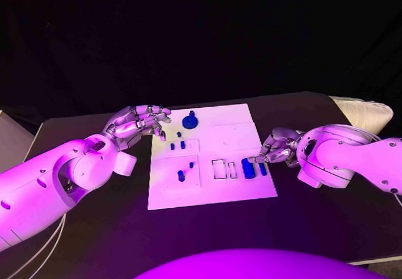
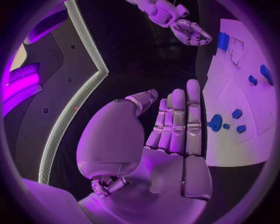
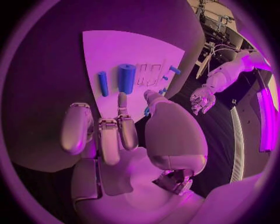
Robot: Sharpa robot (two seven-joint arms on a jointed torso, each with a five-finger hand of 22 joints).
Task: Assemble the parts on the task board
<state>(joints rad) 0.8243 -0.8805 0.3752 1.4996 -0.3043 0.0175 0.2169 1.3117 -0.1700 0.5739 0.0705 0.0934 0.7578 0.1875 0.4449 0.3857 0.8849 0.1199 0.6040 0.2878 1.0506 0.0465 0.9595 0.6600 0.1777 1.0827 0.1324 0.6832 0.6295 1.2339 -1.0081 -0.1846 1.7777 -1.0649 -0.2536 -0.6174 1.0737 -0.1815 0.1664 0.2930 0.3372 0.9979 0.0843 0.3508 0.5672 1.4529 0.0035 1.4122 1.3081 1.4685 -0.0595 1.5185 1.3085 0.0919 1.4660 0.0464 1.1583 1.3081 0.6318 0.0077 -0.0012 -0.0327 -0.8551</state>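
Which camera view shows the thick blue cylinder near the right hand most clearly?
The right wrist view: the thick cylinder lies close and unobstructed on the board, just beyond the right hand. The head view shows it small. The left wrist view shows it distant, at the board's far edge.

The black table carries the white task board at its middle.

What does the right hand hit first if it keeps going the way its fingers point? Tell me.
Probably the thick blue cylinder lying on the task board: the right hand has its fingers aimed at it, with the thinner blue rod just beside. Height above the board is unclear.
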